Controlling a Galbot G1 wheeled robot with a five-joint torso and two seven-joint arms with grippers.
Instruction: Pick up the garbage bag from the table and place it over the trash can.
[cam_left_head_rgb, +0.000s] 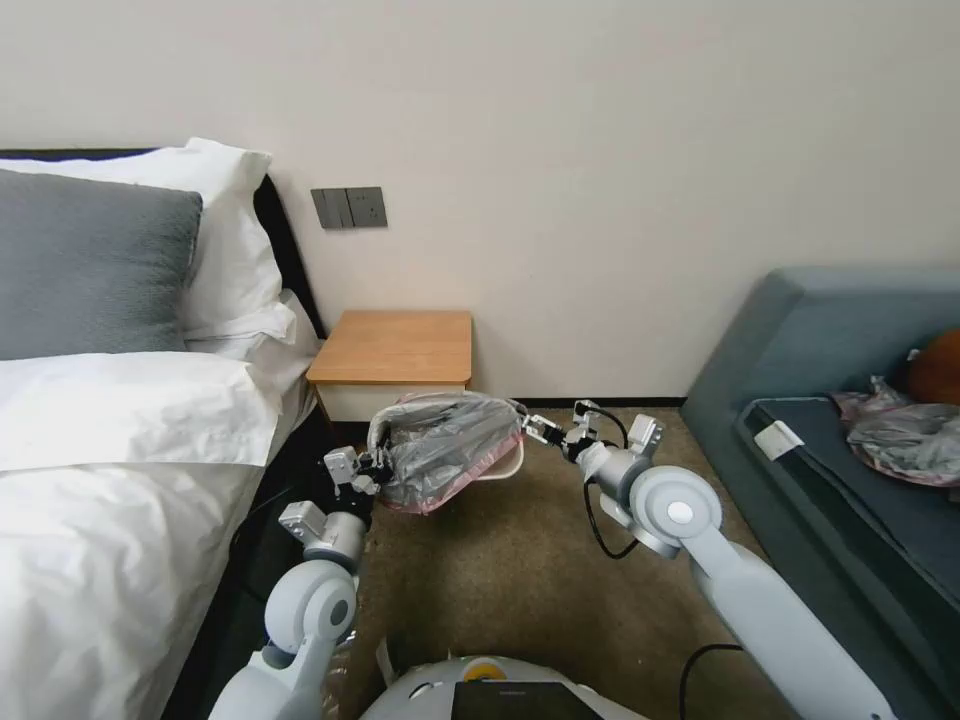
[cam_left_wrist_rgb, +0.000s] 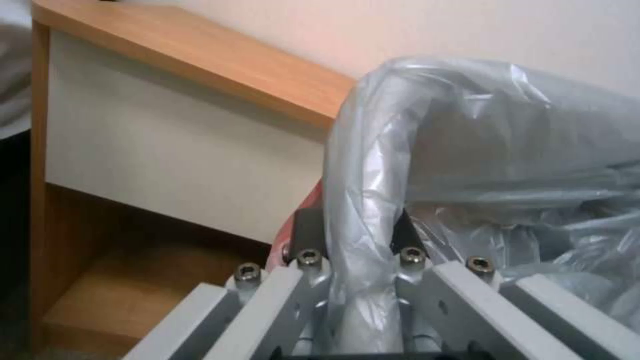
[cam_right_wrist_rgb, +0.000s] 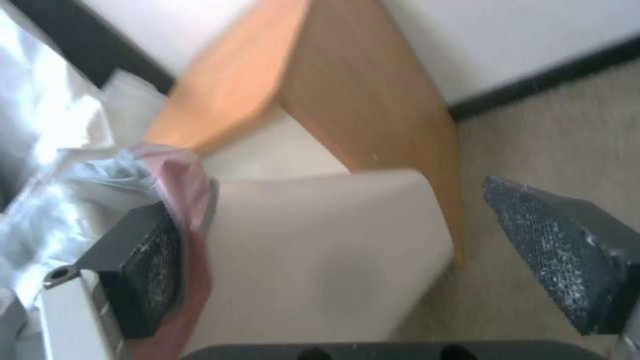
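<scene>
A carpeted bedroom corner is holding the bench (cam_left_head_rgb: 392, 346), wooden and orange-topped, beside the bed (cam_left_head_rgb: 110, 470). In front of it the garbage bag (cam_left_head_rgb: 445, 445), thin crinkled grey film with a pink rim, is lying draped over the trash can (cam_left_head_rgb: 505, 463), a smooth cream bin with rounded corners. The left pincer (cam_left_wrist_rgb: 353, 240) is pinching a fold of film. The right pincer (cam_right_wrist_rgb: 333, 260) is standing spread at the bin's corner, one pad touching the pink rim. Pulling the rim evenly down past each corner would probably seat it without tearing.
</scene>
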